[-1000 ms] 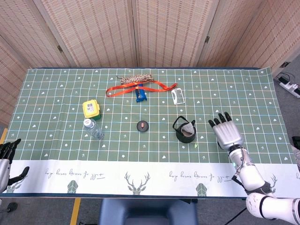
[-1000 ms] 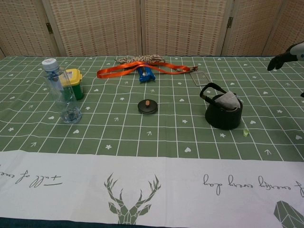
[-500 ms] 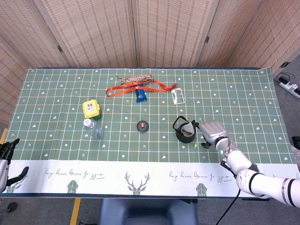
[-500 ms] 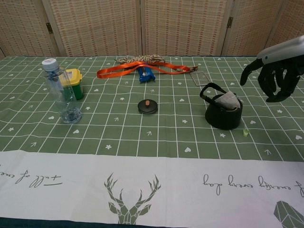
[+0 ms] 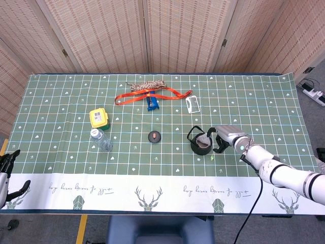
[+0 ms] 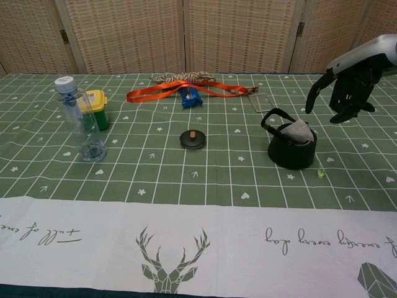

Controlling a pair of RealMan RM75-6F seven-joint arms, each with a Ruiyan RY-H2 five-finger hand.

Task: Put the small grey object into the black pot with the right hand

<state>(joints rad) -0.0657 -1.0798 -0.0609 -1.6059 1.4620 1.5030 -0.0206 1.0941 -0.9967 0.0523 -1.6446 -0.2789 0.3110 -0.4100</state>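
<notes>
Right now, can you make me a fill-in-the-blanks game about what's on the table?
1. The small grey object sits in the black ____.
2. The robot's right hand hovers near the pot and holds ____.
3. The clear bottle stands next to a ____ box.
4. The long strap at the back of the table is ____.

Missing words: pot; nothing; yellow; orange

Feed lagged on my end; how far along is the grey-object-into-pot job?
Done, it seems: the small grey object already sits in the black pot, poking above its rim. In hand: nothing; the right hand hovers empty above and to the pot's right. That hand is still closing in on the pot. The left hand idles at the table's edge.
</notes>
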